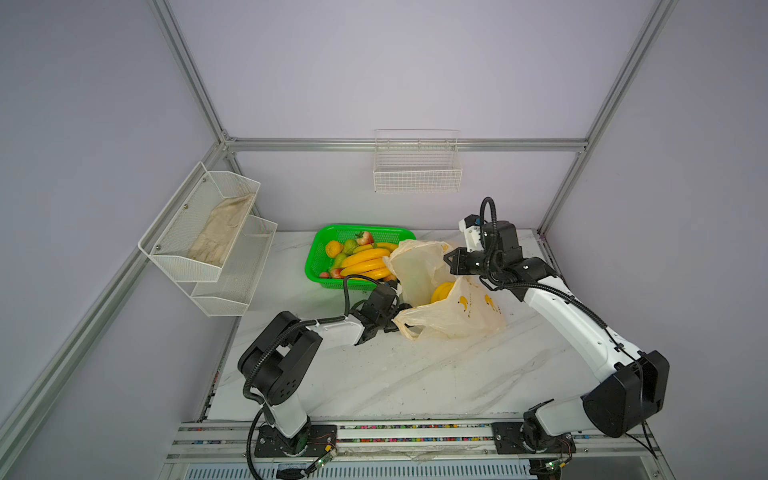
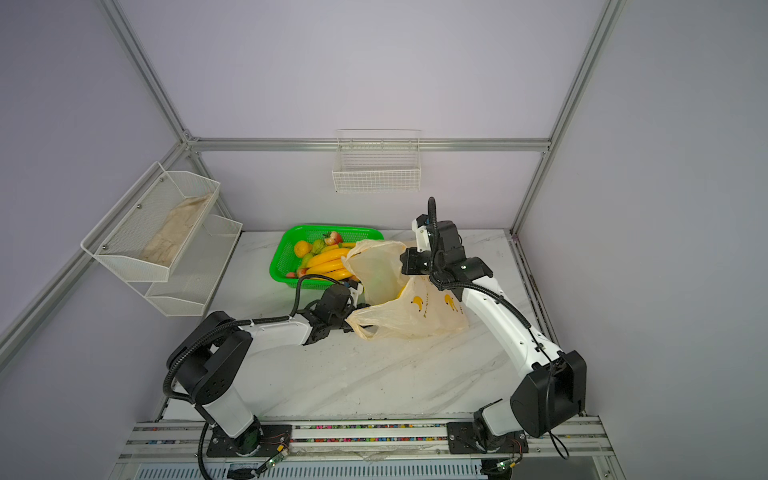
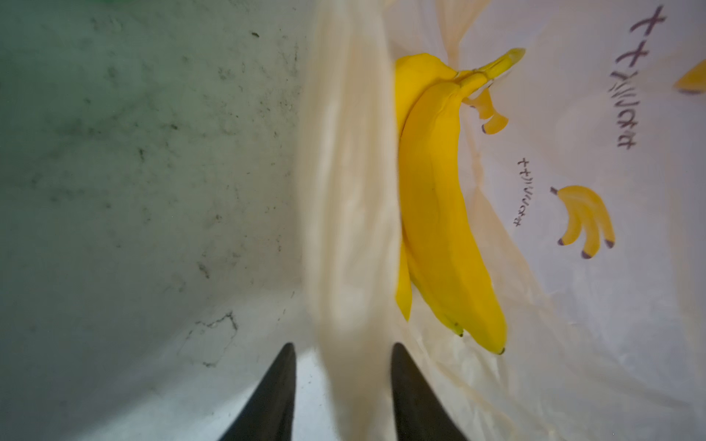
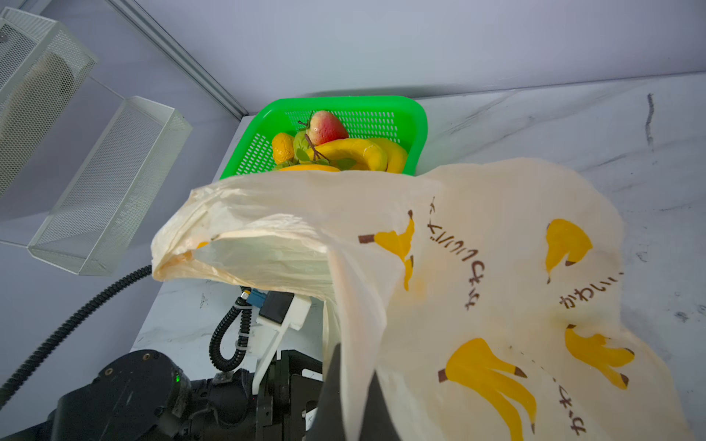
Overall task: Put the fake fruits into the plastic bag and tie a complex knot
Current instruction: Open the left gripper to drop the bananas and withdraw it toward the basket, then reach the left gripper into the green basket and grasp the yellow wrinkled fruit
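- The worktop [image 1: 374, 374] carries everything. The things are gathered at its far half, between my two arms.
- The plastic bag [image 1: 457, 311] lies on its side in the middle. Its mouth gapes toward the left and the far edge, and the closed bottom points toward my right arm.
- The green basket [image 1: 316, 257] sits just beyond that mouth, touching or nearly touching the bag's raised rim.
- Most of the fake fruits [image 1: 365, 259] are piled in the basket: bananas, pears and a red-pink apple.
- One banana bunch [image 3: 447, 214] is already inside the bag. Its long axis runs alongside the film in front of my left claw, stem end farthest from me.
- My right claw [image 1: 451, 261] is closed on the bag's upper rim and holds it lifted, so the mouth stands open.
- My left claw [image 3: 344, 345] sits low at the near rim. It is narrow, one finger on each side of the film, and I see a gap, so I judge it not clamped.
- The handle strip [image 3: 347, 191] runs straight ahead between those fingers. I judge the next pinch needs only closing, with no sideways reach.
- My left arm is the nearer one to the basket, so fetching fruit probably falls to it.
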`<state>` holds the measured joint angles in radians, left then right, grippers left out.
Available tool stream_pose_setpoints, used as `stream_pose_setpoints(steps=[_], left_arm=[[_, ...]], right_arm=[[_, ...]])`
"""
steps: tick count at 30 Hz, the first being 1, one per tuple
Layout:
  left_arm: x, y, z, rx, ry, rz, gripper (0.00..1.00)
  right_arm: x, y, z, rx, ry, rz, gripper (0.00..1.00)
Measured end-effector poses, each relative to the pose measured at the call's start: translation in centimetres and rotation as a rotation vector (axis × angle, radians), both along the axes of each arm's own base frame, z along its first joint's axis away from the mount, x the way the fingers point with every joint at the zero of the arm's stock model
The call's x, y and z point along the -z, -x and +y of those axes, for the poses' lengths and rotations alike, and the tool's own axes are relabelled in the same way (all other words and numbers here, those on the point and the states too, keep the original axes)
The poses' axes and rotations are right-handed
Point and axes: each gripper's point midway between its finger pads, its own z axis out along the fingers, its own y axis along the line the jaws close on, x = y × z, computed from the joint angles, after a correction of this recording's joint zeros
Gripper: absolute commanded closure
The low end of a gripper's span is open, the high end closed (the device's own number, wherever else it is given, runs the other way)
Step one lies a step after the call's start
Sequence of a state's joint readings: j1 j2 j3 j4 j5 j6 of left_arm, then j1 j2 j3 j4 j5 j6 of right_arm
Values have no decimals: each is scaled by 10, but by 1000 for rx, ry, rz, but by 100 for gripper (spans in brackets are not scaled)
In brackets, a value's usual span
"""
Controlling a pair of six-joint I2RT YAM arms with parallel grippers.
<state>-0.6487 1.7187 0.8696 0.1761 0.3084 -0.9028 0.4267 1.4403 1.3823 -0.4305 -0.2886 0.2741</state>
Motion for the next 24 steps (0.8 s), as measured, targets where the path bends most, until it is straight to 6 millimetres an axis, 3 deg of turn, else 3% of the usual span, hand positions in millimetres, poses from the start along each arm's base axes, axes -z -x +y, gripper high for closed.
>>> stream_pose_setpoints(steps=[2,4,10,13,15,18,20,24], left_arm=[[-8,-1,-3,8,23,-16,97],[-26,1,-7,30,68,-42,100],[-133,18,-18,126,267,-216,100],[-165,21,-26,169,338,-265,100],[-166,23,-28,189,352,-261,100],[-150,22,-31,204,338,-219,99],[-132,18,-31,206,319,-178,92],[-99,17,-24,212,248,-100,63]], right_arm=[[-7,-2,-4,13,21,-17,100],[-17,-5,-13,49,69,-43,100],[-54,-16,-56,219,246,-151,100],[-55,-17,-66,253,289,-158,100],[-54,-16,-68,254,303,-154,100],[-53,-16,-68,254,309,-153,100],[-53,-16,-69,255,310,-153,100],[-52,-17,-63,235,288,-155,100]])
